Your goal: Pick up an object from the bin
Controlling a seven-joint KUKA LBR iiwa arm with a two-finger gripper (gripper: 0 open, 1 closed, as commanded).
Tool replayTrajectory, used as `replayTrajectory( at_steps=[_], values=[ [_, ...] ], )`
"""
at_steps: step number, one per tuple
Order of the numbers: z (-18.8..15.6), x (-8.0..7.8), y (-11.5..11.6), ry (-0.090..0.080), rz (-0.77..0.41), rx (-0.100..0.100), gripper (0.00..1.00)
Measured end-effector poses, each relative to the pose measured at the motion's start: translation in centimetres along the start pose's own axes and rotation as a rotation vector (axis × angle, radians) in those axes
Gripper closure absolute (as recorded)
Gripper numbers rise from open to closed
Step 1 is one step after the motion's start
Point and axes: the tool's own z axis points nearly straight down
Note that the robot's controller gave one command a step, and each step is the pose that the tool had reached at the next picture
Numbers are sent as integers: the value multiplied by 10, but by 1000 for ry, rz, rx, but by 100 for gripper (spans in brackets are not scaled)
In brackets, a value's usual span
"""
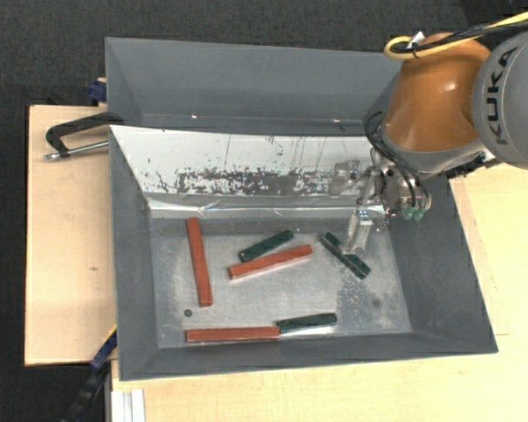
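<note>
My gripper hangs low at the right side of the bin floor, under the orange wrist cover. Its tip is right above the middle of a short dark green stick that lies slanted on the floor. Left of that, a red stick and another dark green stick lie side by side, both slanted. I see nothing held in the gripper.
A long red stick lies nearly upright at the left of the floor. Along the front wall a red stick and a dark green stick lie end to end. A small dark dot sits near the front left.
</note>
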Motion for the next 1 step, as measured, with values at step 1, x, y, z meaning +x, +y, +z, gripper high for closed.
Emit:
replayTrajectory(
  at_steps=[1],
  values=[
    [45,2,42,-2,-119,0,0]
  ],
)
